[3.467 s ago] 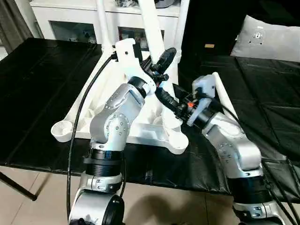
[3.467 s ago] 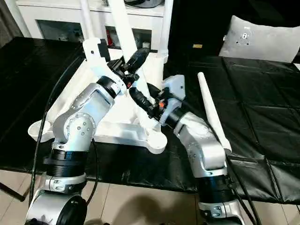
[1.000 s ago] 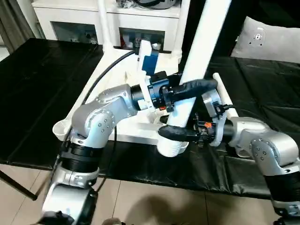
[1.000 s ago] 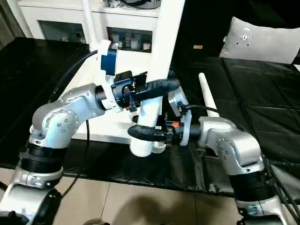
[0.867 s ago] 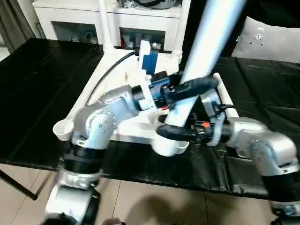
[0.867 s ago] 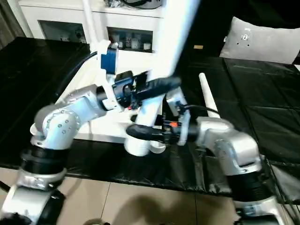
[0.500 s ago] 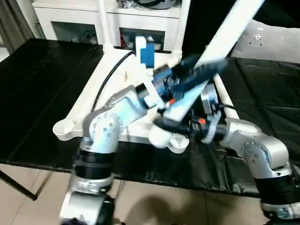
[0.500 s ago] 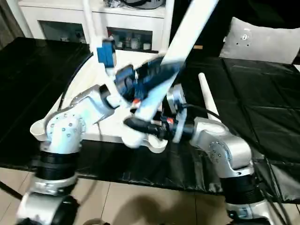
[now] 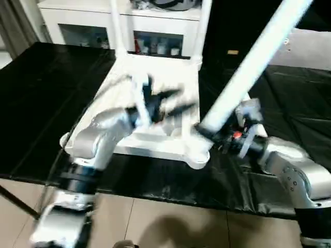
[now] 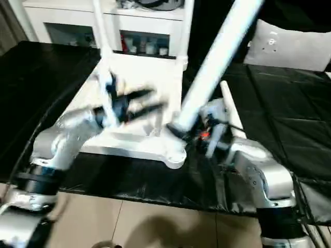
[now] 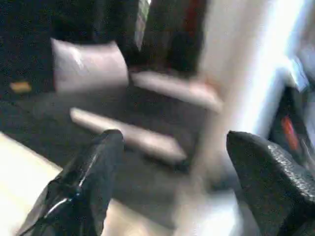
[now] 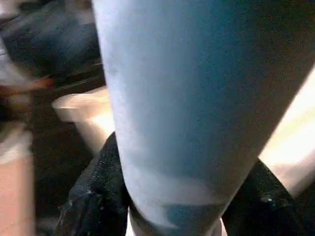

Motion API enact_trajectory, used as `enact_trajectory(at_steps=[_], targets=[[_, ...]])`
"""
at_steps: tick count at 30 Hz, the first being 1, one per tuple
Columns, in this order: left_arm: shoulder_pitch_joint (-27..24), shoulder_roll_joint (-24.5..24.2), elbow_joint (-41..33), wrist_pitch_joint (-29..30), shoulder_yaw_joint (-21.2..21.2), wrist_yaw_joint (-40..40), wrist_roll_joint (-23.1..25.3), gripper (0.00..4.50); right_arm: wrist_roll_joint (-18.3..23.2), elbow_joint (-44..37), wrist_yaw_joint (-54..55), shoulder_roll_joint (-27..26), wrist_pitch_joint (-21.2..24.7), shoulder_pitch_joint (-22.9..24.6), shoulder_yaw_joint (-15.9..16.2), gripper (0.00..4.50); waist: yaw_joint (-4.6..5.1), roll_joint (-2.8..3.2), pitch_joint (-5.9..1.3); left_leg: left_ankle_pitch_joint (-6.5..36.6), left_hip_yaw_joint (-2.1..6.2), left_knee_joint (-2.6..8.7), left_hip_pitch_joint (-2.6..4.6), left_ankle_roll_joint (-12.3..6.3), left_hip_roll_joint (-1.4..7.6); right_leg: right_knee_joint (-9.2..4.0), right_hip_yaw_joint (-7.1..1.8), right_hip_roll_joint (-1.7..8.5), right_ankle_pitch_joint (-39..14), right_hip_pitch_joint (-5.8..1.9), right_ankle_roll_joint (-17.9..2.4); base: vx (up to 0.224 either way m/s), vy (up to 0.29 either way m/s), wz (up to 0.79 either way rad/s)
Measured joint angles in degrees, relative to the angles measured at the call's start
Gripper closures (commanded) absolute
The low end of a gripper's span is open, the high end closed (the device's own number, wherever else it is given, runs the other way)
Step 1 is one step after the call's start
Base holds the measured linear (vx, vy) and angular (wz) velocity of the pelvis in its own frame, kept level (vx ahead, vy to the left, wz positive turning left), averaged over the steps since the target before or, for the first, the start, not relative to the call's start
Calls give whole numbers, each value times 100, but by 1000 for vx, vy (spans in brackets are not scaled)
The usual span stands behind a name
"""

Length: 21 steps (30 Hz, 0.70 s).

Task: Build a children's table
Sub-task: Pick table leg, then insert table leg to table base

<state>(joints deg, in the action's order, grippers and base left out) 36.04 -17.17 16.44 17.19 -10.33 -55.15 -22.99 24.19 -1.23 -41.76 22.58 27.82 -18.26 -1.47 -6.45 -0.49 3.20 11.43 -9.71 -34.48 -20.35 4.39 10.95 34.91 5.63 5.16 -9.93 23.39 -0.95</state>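
Right hand [image 9: 211, 135] clamped around tilted leg [image 9: 253, 61]; left hand [image 9: 173, 102] wide, beside it.

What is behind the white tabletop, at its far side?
Behind the tabletop stands a white cabinet with glass doors. Two already fitted legs rise before it and cover part of its front. What stands inside is too blurred to name.

Your two head views look forward and down from just above the silver forearms, side by side, sharing the upturned white plastic ribbed tabletop [image 9: 155, 139] on the large black-covered work table [image 9: 46, 103]. Your left wrist view looks out between its own black fingers [image 11: 83, 182] across that black cover. Your right wrist view sits hard against a long tapered white round leg [image 12: 182, 98].
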Motion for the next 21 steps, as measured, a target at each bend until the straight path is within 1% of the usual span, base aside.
enact_trajectory(at_steps=[1, 3, 6, 7, 9, 10, 11, 13, 14, 17, 18, 20, 21], targets=[[-4, -111, 159, -237, -174, -218, 227, 108, -94, 96, 64, 38, -112, 0, -33, 259, 2, 0, 0, 0, 0, 0, 8, 0, 0, 0, 0, 0, 0, 0, 0, 0, 0, 0], [-13, -227, 347, -494, -422, -448, 526, 138, -174, 178, 166, 64, -156, -4, -48, 259, 9, 0, 0, 0, 0, 1, 12, 0, 1, 1, 0, 0, 0, -1, 0, 0, 0, 0], [40, -515, 841, -1143, -1063, -967, 1133, 157, -191, 216, 262, 44, -158, -5, -50, 259, 26, 2, 0, 0, -4, 7, 17, 1, 1, 3, -4, -1, 1, -2, -1, 0, 0, 0], [56, -572, 1096, -1313, -1242, -1056, 1352, 169, -191, 216, 258, 43, -160, -3, -51, 259, 46, 2, 0, -1, -4, 7, 17, 2, 1, 5, -5, -2, 1, -2, -2, 0, 0, 0], [168, -589, 1560, -1602, -1469, -1070, 1689, 189, -188, 216, 253, 26, -171, 0, -57, 259, 62, 2, 0, -3, -4, 6, 17, 5, 2, 6, -5, -1, 3, -2, -6, 0, 0, 0], [215, -591, 1705, -1668, -1511, -1065, 1794, 191, -185, 214, 249, 4, -179, 0, -56, 259, 66, 2, 0, -3, -4, 6, 20, 5, 1, 5, -5, -2, 4, -2, -7, 0, 0, 0], [373, -563, 2077, -1901, -1579, -1057, 1979, 193, -184, 215, 243, -29, -210, 14, -55, 259, 66, 2, 0, -3, -4, 5, 22, 5, 1, 6, -5, -1, 6, -3, -8, 0, 0, 0], [571, -515, 2489, -2173, -1582, -1093, 2103, 215, -178, 215, 209, -62, -285, 30, -48, 259, 64, 4, -1, -3, -4, 4, 22, 5, 0, 5, -6, 0, 9, -4, -13, 0, 0, 0], [650, -477, 2674, -2276, -1582, -1103, 2141, 227, -172, 213, 194, -66, -311, 33, -41, 259, 64, 4, -1, -3, -5, 4, 22, 5, -1, 5, -6, 1, 10, -6, -15, 0, 0, 0], [772, -409, 3065, -2469, -1565, -1142, 2164, 237, -143, 209, 179, -76, -326, 40, -39, 259, 62, 5, -2, -2, -5, 5, 22, 4, 0, 5, -6, 1, 24, -6, -39, 0, 0, 0], [807, -380, 3193, -2500, -1556, -1159, 2163, 260, -140, 208, 172, -76, -325, 47, -39, 259, 62, 5, -2, -2, -5, 5, 22, 4, 0, 5, -6, 1, 25, -6, -41, 0, 0, 0], [957, -304, 3520, -2569, -1524, -1223, 2170, 260, -136, 205, 135, -76, -324, 71, -39, 259, 56, 5, -2, -2, -4, 5, 22, 4, 0, 4, -5, 1, 27, -5, -44, 0, 0, 0], [1014, -284, 3616, -2614, -1501, -1250, 2173, 269, -136, 205, 130, -77, -323, 77, -38, 259, 50, 5, -2, -2, -5, 4, 22, 4, 0, 4, -5, 1, 27, -5, -44, 0, 0, 0]])
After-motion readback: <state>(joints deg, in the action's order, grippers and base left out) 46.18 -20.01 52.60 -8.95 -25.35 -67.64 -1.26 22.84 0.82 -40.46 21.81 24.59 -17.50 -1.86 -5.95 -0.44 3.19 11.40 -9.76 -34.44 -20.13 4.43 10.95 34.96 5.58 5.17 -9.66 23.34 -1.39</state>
